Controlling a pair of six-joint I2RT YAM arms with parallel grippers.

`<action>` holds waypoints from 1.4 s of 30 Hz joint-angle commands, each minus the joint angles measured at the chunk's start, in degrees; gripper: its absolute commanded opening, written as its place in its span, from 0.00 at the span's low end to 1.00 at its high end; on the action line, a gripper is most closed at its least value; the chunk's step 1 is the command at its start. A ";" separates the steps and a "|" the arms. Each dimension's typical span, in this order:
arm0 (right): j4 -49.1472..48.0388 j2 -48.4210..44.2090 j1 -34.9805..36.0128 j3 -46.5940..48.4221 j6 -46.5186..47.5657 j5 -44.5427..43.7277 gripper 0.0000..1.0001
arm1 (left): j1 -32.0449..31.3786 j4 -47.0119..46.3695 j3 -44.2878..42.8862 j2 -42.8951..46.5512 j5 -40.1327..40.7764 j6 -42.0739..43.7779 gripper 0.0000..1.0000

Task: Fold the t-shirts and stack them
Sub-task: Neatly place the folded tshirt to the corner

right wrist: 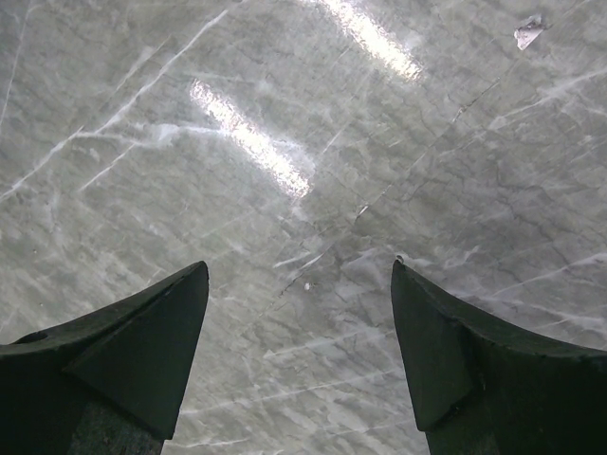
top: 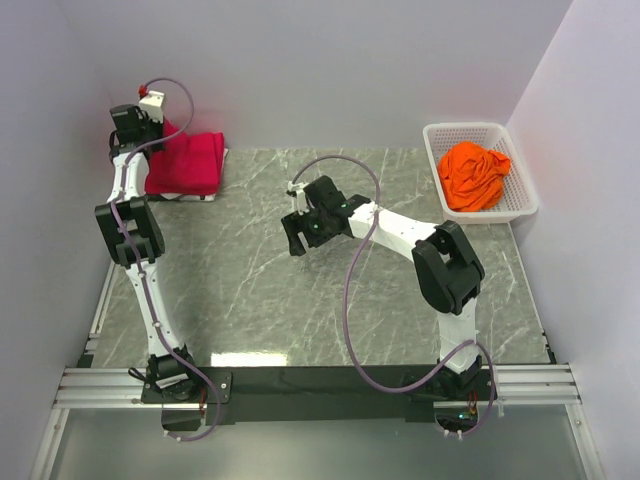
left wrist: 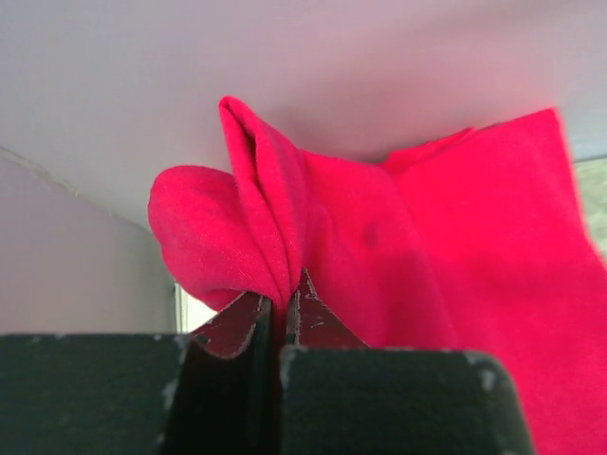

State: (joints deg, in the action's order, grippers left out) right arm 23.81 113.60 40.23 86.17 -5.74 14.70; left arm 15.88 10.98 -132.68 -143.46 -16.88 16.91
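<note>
Seen from above, the left arm (top: 130, 225) reaches to the far left corner of the grey marbled table (top: 250, 290). There the left jaws meet the back edge of a pile of red shirts (top: 190, 160) lying close to the wall (top: 330, 70). At the far right corner an orange shirt (top: 473, 175) lies crumpled inside a white basket (top: 527, 195), well apart from the red pile. The right arm (top: 400, 230) bends in toward the middle of the table, and the right jaws hang above its surface, between the two lots of clothing. In the left wrist view, the left jaws are pressed almost together on a bunched fold of a red shirt (left wrist: 427, 246). The cloth puffs out to the left of the grip and spreads wide to the right, with the pale wall (left wrist: 285, 57) behind it. In the right wrist view, the right jaws stand wide apart with nothing between them. Only the table (right wrist: 285, 142) and its streaks of reflected light lie beneath.
</note>
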 commanded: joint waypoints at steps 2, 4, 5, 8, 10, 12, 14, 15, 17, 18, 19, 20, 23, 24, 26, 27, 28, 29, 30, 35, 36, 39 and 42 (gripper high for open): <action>0.09 -0.22 0.47 2.34 -0.50 0.59 0.84 | 0.73 -4.30 -2.67 -0.94 -0.35 3.31 0.03; 0.09 -0.22 0.47 2.42 -0.50 0.68 0.84 | 0.73 -4.57 -2.76 -1.03 1.23 3.57 0.18; 0.18 -0.31 0.64 2.42 -0.42 0.68 0.84 | 0.82 -4.83 -2.93 -1.03 1.67 3.49 0.28; 0.18 -0.49 0.55 2.51 -0.42 0.86 0.84 | 1.61 -4.92 -4.07 -0.51 3.08 3.31 0.44; 0.09 -0.57 0.55 2.42 -0.41 0.77 0.84 | 2.57 -4.74 -4.86 0.02 3.09 2.96 0.47; 0.09 -0.92 0.55 1.99 -0.24 0.60 0.84 | 3.63 -4.92 -5.39 0.63 4.22 2.87 0.52; -0.17 -1.28 0.55 1.72 -0.24 0.25 0.84 | 4.33 -4.92 -5.39 1.51 5.02 2.61 0.57; -0.17 -1.63 0.55 1.63 -0.24 0.16 0.84 | 4.94 -4.92 -5.48 1.78 5.80 2.52 0.59; -0.35 -2.24 0.55 0.93 -0.06 0.07 0.84 | 5.74 -4.66 -5.31 2.83 6.42 1.99 0.63; -0.17 -2.42 0.55 0.93 0.02 0.07 0.84 | 6.09 -4.48 -5.22 2.83 6.34 1.82 0.63; -0.26 -2.51 0.47 0.67 0.11 0.07 0.84 | 6.27 -4.31 -5.04 3.53 6.25 1.47 0.64; -0.35 -2.94 0.47 0.49 0.11 0.07 0.84 | 6.44 -4.13 -4.43 4.06 5.73 1.11 0.64; -0.61 -3.38 0.47 -0.21 0.03 0.07 0.84 | 7.50 -2.99 -0.32 7.13 -0.50 -2.39 0.63; -0.87 -3.47 0.47 -0.56 0.11 0.07 0.84 | 7.41 -3.25 1.27 8.18 -2.17 -3.01 0.62; -0.79 -3.47 0.38 -0.65 0.02 0.15 0.84 | 7.50 -3.25 5.22 10.74 -7.09 -5.29 0.61; -0.87 -3.47 0.38 -0.83 -0.06 0.15 0.84 | 7.50 -2.20 5.85 11.44 -9.20 -6.26 0.60; -0.96 -3.47 0.12 -1.00 -0.06 0.24 0.84 | 7.41 -1.32 6.12 11.36 -12.09 -6.97 0.59; -1.05 -3.47 0.20 -1.09 -0.06 0.50 0.84 | 7.32 -0.62 5.86 11.18 -12.90 -8.80 0.58; -1.05 -3.39 0.11 -1.09 -0.15 0.68 0.84 | 7.24 0.35 5.68 10.23 -12.91 -9.60 0.58; -1.14 -3.30 -0.24 -1.36 -0.41 1.12 0.84 | 7.15 -0.44 4.54 6.97 -9.66 -11.90 0.53; -1.14 -3.39 -0.32 -1.44 -0.41 1.03 0.84 | 7.06 -0.61 4.19 5.57 -9.14 -12.07 0.52; -1.31 -3.30 -0.33 -1.62 -0.41 1.03 0.84 | 6.88 0.79 0.25 1.27 -5.36 -12.77 0.50; -1.14 -3.04 -0.41 -1.45 -0.41 0.86 0.84 | 7.06 1.06 -2.32 -1.64 -1.93 -12.60 0.47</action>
State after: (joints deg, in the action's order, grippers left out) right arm 23.62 113.49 40.07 84.68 -5.96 15.16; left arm 22.65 11.40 -132.05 -142.21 -22.59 5.80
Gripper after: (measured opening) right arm 0.840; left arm 0.479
